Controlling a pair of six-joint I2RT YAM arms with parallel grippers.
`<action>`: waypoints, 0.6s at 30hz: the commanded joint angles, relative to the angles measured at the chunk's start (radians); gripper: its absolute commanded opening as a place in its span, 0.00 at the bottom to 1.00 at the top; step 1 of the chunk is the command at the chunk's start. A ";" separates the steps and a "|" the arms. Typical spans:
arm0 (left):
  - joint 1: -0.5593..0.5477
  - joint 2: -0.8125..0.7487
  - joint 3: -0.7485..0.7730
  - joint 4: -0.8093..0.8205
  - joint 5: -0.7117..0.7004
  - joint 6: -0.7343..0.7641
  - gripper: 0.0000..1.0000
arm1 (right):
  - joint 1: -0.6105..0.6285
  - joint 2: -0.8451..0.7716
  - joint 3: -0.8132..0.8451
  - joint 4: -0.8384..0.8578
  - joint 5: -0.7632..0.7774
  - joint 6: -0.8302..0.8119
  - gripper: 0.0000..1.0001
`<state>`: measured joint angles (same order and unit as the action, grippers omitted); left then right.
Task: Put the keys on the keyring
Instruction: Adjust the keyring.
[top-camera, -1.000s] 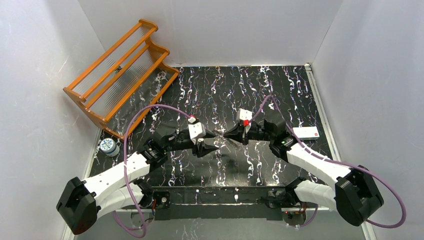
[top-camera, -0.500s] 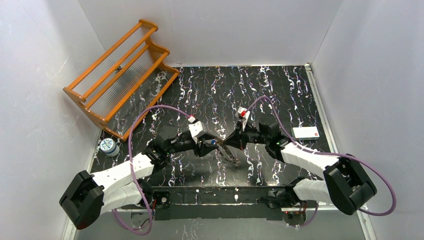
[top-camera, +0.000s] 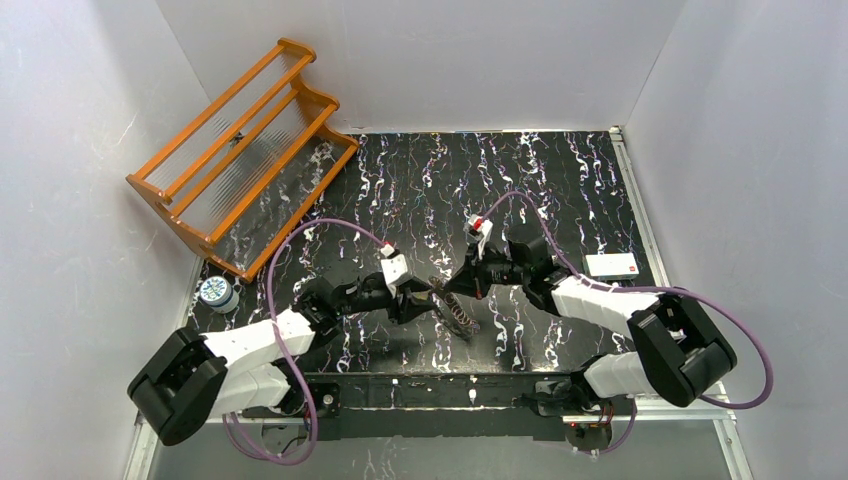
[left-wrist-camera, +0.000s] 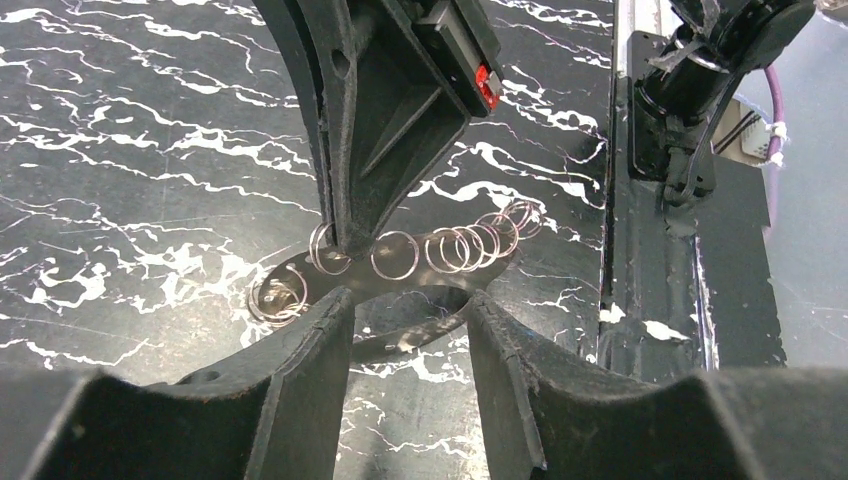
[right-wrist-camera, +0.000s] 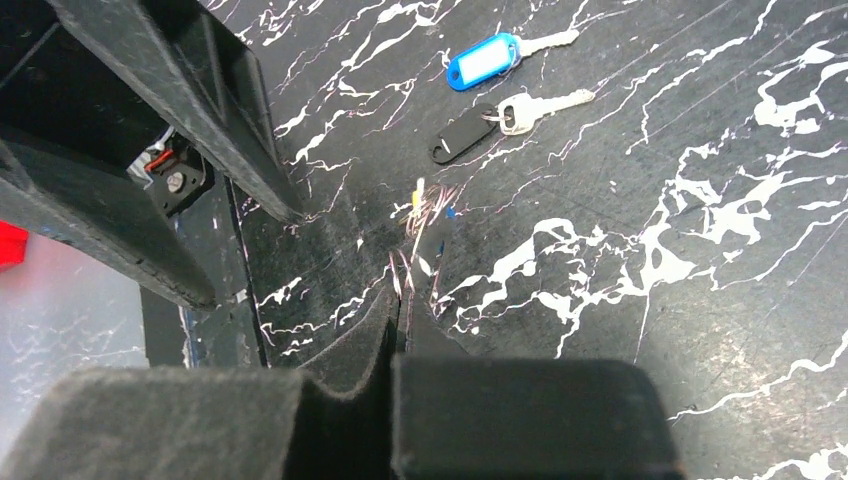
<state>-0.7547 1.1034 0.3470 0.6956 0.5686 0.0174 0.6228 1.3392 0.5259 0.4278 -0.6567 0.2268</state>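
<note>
The keyring (left-wrist-camera: 437, 277) is a flat oval loop carrying several small wire rings. My right gripper (left-wrist-camera: 345, 240) comes down from above and is shut on its upper band; in the right wrist view the right gripper (right-wrist-camera: 403, 295) pinches the loop edge-on. My left gripper (left-wrist-camera: 410, 300) stands open just below, and the loop's lower strand crosses the gap between its fingers. From above, the keyring (top-camera: 458, 312) hangs between the left gripper (top-camera: 420, 297) and the right gripper (top-camera: 452, 288). Two keys lie on the table: one with a blue tag (right-wrist-camera: 484, 60), one with a black tag (right-wrist-camera: 462, 140).
An orange wooden rack (top-camera: 245, 150) leans at the back left. A small round tin (top-camera: 215, 292) sits by the left wall. A white card with a red mark (top-camera: 611, 265) lies at the right. The table's near edge rail (left-wrist-camera: 650, 250) is close to the grippers.
Both arms have dropped lower. The keyring now shows hanging between the two grippers. The left jaws have narrowed a little.
</note>
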 joint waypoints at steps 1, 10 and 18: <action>-0.004 0.054 -0.014 0.105 0.068 0.033 0.44 | -0.001 -0.035 -0.041 0.075 -0.034 -0.094 0.01; -0.019 0.198 -0.010 0.180 0.081 0.063 0.41 | -0.002 -0.144 -0.200 0.242 -0.065 -0.189 0.01; -0.050 0.213 0.003 0.222 0.083 0.064 0.37 | -0.001 -0.166 -0.214 0.255 -0.078 -0.212 0.01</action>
<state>-0.7902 1.3415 0.3389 0.8680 0.6437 0.0601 0.6220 1.1854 0.3225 0.6331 -0.7147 0.0589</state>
